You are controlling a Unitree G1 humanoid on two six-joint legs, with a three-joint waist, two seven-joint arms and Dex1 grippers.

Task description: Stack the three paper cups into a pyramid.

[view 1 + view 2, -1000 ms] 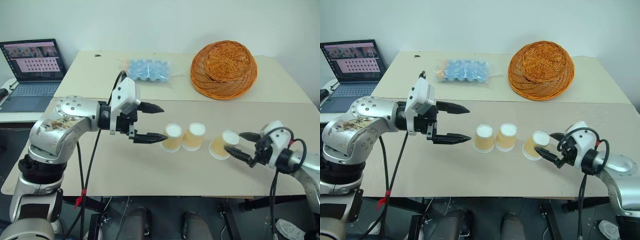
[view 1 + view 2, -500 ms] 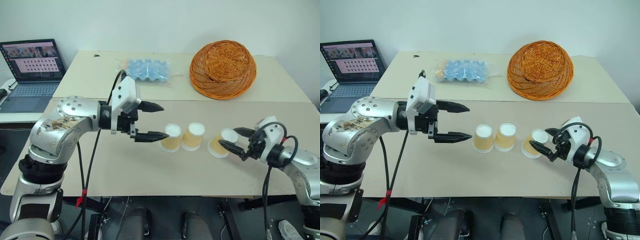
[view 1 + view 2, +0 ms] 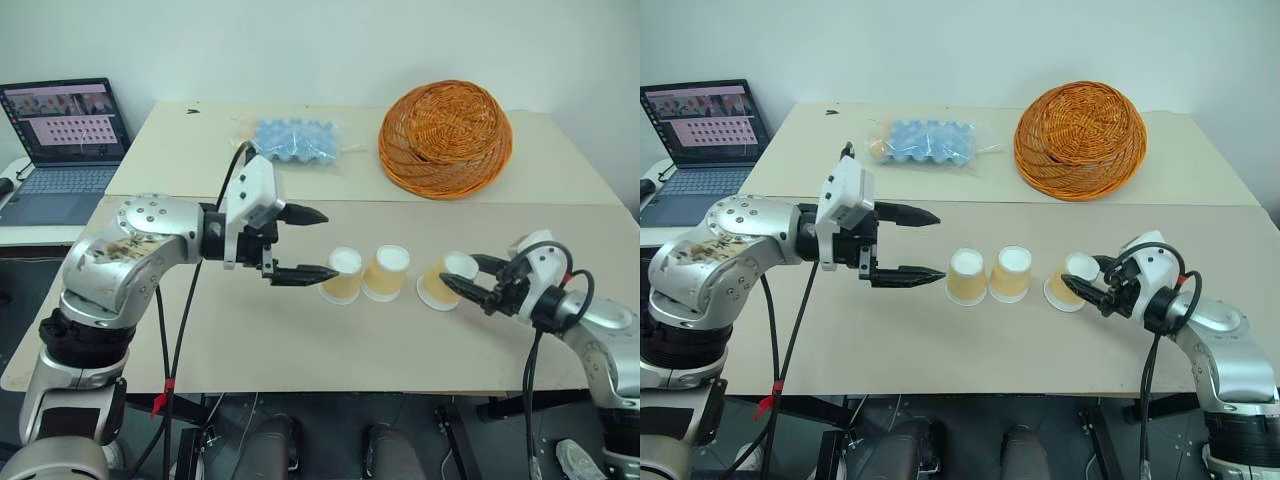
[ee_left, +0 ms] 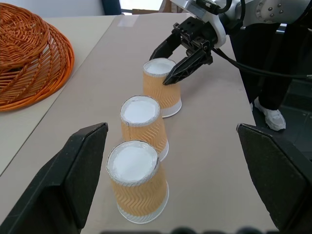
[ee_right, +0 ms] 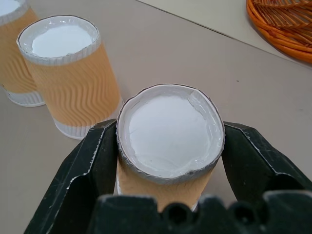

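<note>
1. Tan-orange paper cup point(image 5: 169, 146), inverted, nearest the tabletop's point(image 3: 300, 350) right edge: my right gripper point(image 3: 1087, 290) is clamped on it.
2. Lift straight, gently; thin walls crush.
3. Two base cups point(image 3: 366, 274), mid-table, touching: seat it across both.
4. Left gripper point(image 3: 305, 244): wide, empty, beside them.

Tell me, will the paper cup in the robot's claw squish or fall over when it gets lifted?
Probably a little squishy: the right claw pinches the upside-down paper cup on thin wavy paper sides. It is likely very light, being small and empty. It might tip easily if bumped, since the cup stands taller than its base is wide.
</note>
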